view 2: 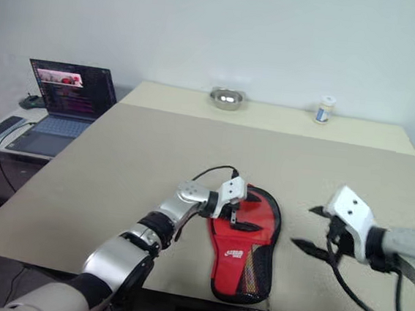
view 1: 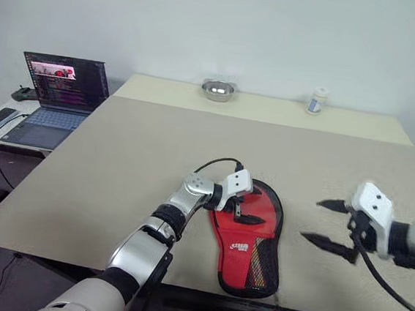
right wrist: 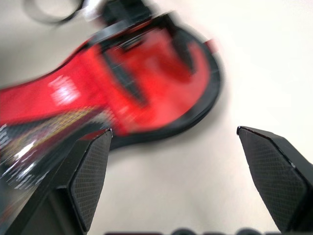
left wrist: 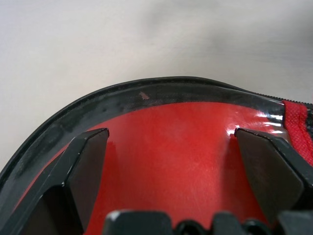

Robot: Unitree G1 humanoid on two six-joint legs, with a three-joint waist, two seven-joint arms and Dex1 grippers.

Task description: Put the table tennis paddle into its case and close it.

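The case [view 1: 250, 237], red side up, is laid at the table's [view 1: 118, 162] near edge. The left gripper [view 1: 240, 209] is spread over its round end (presumably steadying it). The right gripper [view 1: 329, 226], released and empty, is held apart at right. Whether the paddle is inside cannot be told.

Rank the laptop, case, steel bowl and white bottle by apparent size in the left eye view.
1. laptop and case: look similar, and the case lies nearer, so unranked
2. steel bowl
3. white bottle

Spread right gripper [right wrist: 173, 142] fingers above table [right wrist: 195, 186], near red case [right wrist: 98, 93]
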